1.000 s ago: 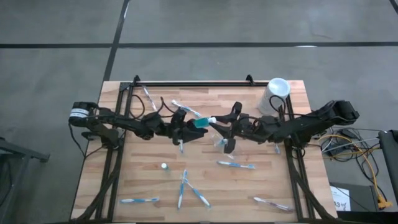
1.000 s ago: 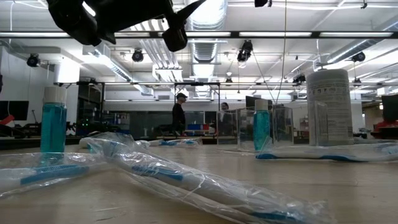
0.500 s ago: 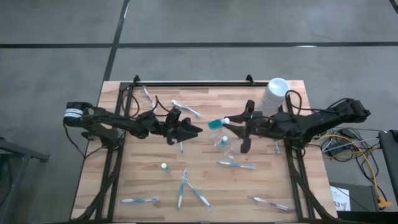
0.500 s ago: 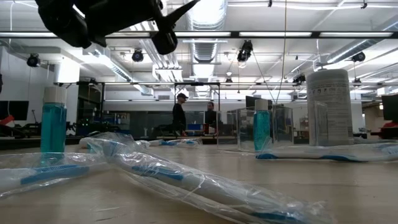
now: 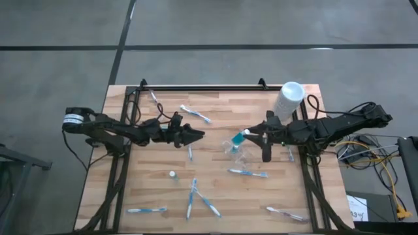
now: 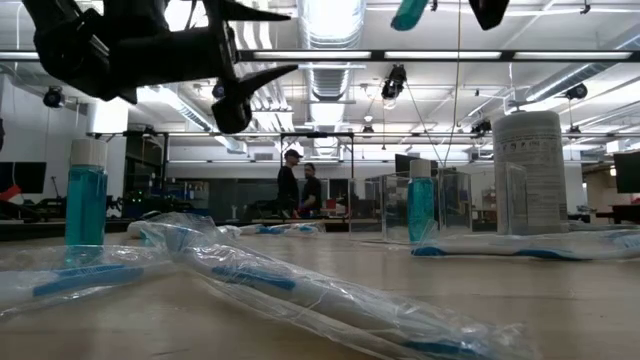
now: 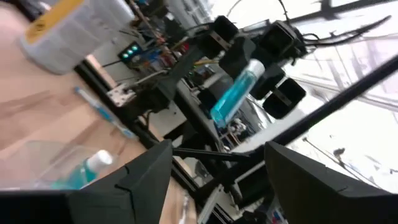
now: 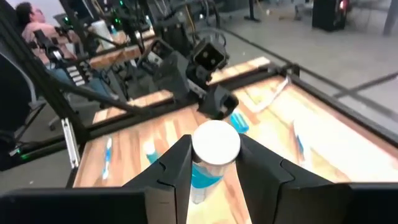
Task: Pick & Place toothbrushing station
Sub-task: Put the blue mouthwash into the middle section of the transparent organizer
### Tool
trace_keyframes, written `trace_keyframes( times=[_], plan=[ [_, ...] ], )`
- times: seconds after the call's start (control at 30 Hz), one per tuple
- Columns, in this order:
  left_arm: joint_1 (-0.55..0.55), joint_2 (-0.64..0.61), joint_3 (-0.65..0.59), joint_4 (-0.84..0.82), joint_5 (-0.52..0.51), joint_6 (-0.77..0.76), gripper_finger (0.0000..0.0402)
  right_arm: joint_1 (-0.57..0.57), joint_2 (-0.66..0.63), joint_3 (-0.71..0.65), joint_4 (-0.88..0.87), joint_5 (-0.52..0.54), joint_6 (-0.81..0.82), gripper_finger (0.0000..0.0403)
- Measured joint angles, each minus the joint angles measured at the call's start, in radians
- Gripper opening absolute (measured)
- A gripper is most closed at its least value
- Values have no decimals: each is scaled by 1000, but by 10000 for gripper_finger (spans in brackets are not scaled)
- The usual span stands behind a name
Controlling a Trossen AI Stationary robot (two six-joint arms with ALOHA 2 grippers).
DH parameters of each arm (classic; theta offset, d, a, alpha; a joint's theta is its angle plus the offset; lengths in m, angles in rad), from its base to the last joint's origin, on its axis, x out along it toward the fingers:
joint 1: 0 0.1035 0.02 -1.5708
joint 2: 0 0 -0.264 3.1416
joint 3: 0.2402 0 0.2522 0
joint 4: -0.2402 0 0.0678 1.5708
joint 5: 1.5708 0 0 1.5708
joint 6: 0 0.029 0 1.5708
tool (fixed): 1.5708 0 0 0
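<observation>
Right gripper (image 8: 214, 171) half-hiding blue tube (image 8: 208, 163)

We see a surface (image 5: 215, 196) of pale, matt planked wood. On it the toothbrushes (image 6: 300, 290) lie in clear, glossy, crinkled plastic wrap. The tube (image 8: 211, 158) looks like translucent blue plastic under a smooth white cap. The tall white cylinder (image 6: 530, 170) seems matt plastic.

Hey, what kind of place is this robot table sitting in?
Probably a robotics lab or industrial workshop. The low view shows exposed silver ceiling ducts and long strip lights over an open hall, people standing far behind the wooden slatted table, and the high view shows bare grey concrete floor.
</observation>
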Motion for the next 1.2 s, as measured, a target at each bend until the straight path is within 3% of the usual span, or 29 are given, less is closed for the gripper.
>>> trace_keyframes(
  times=[0.33, 0.83, 1.2],
  plan=[
    [7, 0, -8, 2, -23, 4, 259, 0, 28, 0, -104, -5, 117, 105],
    [14, 0, -8, 1, -34, 5, 259, 0, 195, 0, -125, 4, 174, 105],
    [14, 0, -7, 1, -33, 5, 259, -1, 204, 0, -238, 33, 246, 105]
  ],
)
